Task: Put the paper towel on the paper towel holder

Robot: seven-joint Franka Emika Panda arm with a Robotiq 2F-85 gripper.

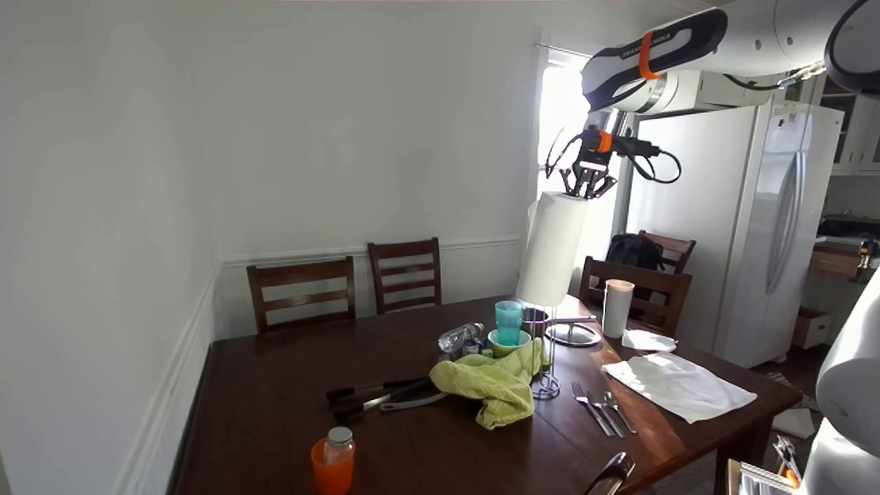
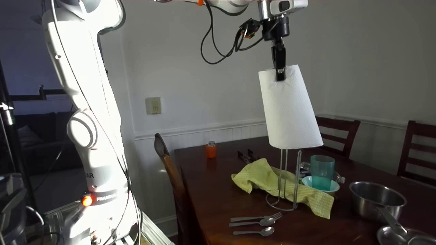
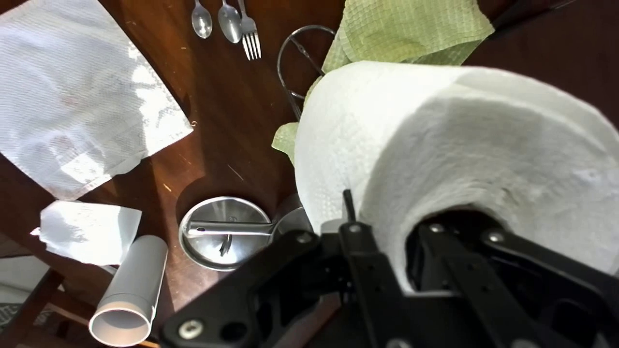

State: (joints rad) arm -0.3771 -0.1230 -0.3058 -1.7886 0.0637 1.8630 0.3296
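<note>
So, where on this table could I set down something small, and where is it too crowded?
Free: the table between the orange cup, the long utensils and the wall-side chairs; also the stretch bordered by the orange cup, green cloth and cutlery. Crowded: around the wire holder, with that cloth, bowl, teal cup, bottle and pot close by.

Home dining area: wooden table (image 1: 275,385), chairs (image 1: 302,272), white refrigerator (image 1: 715,227).

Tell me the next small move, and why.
Probably tilt the paper towel roll upright before lowering it: in both exterior views it leans, pinched at its top edge by the gripper, with the paper towel holder showing beneath its lower end.
</note>
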